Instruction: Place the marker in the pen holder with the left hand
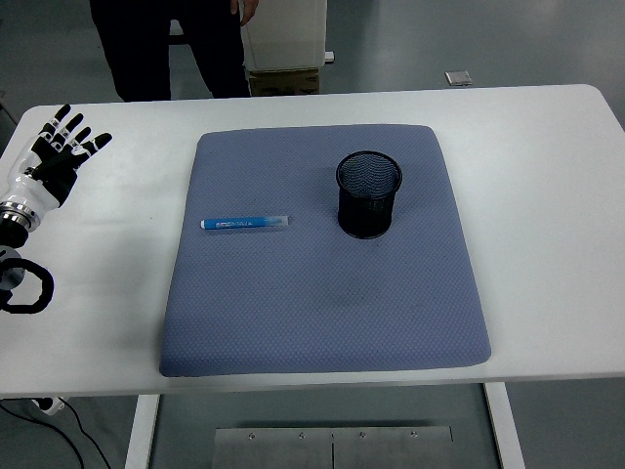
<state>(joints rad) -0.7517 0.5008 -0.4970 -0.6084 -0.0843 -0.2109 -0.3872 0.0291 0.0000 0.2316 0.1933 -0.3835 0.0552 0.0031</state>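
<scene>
**Marker lies flat on the mat, left hand open at the table's edge**

From my remote seat, the head view looks down on a white table [547, 195] covered in the middle by a blue-grey padded mat [322, 313]. The marker [246, 224], blue-bodied with a pale end pointing right, lies on its side on the left half of the mat, running roughly left to right. To its right, apart from it and closer to the mat's far edge, stands the pen holder [369, 194], a black mesh cup, upright, its open mouth showing nothing inside that I can make out.

My left hand [61, 151] rests over the table's far-left corner, well apart from the mat. Its fingers are spread and extended, pointing away from me, and they grip nothing. The wrist behind it is white, and a black ring-shaped part [27, 290] of the arm shows lower down at the picture's left edge. I cannot see the right hand at all.

At the top of the picture a person's dark-trousered legs [171, 49] stand behind the table's far side, beside a pale cabinet-like object [285, 39] on the grey floor. A cable [59, 415] trails below the table's near-left corner.
</scene>
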